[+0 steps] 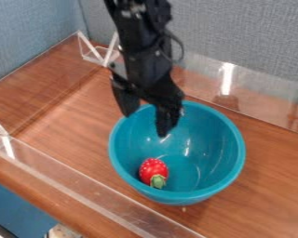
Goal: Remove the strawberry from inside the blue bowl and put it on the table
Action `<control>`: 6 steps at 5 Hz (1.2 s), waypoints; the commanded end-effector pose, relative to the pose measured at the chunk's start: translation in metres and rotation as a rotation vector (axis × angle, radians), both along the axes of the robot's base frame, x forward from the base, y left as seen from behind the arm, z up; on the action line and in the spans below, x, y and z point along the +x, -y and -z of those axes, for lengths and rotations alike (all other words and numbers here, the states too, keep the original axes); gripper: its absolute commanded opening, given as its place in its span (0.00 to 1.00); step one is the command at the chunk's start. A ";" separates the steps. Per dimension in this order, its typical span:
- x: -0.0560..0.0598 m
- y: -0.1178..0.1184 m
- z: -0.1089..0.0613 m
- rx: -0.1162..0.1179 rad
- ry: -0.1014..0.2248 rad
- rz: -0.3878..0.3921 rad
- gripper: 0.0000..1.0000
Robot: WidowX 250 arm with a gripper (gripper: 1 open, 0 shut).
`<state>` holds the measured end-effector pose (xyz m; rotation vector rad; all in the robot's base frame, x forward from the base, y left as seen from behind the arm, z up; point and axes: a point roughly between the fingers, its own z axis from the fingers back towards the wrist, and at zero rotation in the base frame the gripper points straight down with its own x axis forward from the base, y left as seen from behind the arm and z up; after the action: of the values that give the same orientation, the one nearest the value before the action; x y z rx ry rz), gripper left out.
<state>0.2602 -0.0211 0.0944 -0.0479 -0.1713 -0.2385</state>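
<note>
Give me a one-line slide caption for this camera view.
Open gripper hovers over the blue bowl, strawberry inside, on the table.

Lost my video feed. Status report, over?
Gripper open, empty, above far rim of blue bowl. Strawberry in bowl, near side, untouched. Nothing blocking it.

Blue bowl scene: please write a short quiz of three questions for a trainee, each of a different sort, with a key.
1. True or false: the strawberry lies on the table.
2. The end effector is: A) open, B) shut on the strawberry.
3. Fill in: the end effector hangs over the far rim of the ____.

Key: 1 false, it lies inside the blue bowl. 2 A. 3 blue bowl.
</note>
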 end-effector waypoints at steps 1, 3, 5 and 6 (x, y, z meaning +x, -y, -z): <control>-0.001 0.008 0.007 0.005 0.025 0.040 1.00; -0.003 0.010 0.039 0.014 -0.008 0.052 1.00; -0.003 0.010 0.044 0.022 -0.017 0.059 0.00; -0.004 0.009 0.036 0.019 -0.006 0.065 0.00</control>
<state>0.2506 -0.0301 0.0461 -0.0375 -0.1127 -0.3053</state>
